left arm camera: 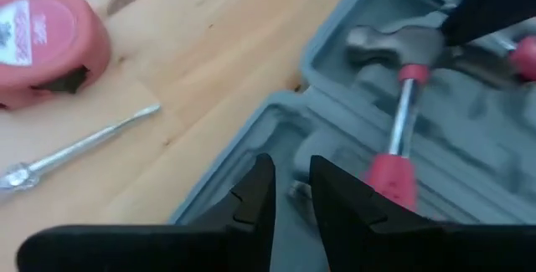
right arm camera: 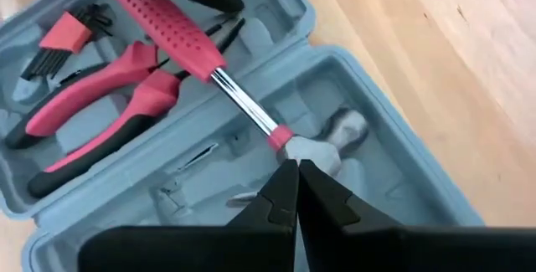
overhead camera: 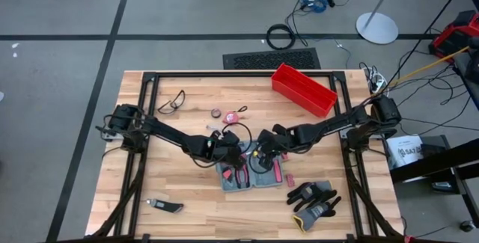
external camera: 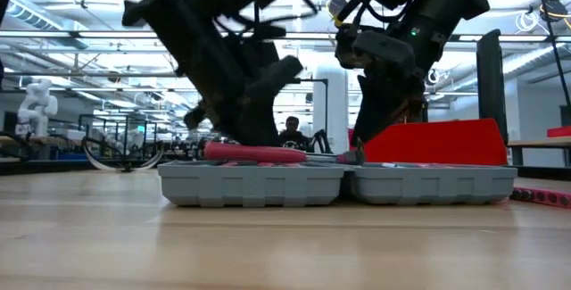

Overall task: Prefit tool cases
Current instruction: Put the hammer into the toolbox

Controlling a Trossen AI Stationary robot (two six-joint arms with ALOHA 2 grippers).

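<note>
Your tool case [overhead camera: 251,174] lies open flat at the lower centre of the high view, both grey halves side by side on the wooden table [overhead camera: 187,138]. In it you can see red-handled pliers [right arm camera: 100,121] and hex keys [right arm camera: 63,42] in one half. A hammer [right arm camera: 213,63] with a red grip lies across the two halves. Your left gripper [left arm camera: 289,192] hovers just over a case half with a narrow gap between its fingers, holding nothing as far as this close view lets you judge. Your right gripper [right arm camera: 295,190] is closed tight, its tips right at the hammer head. A red bin [overhead camera: 303,88] sits at the upper right.
</note>
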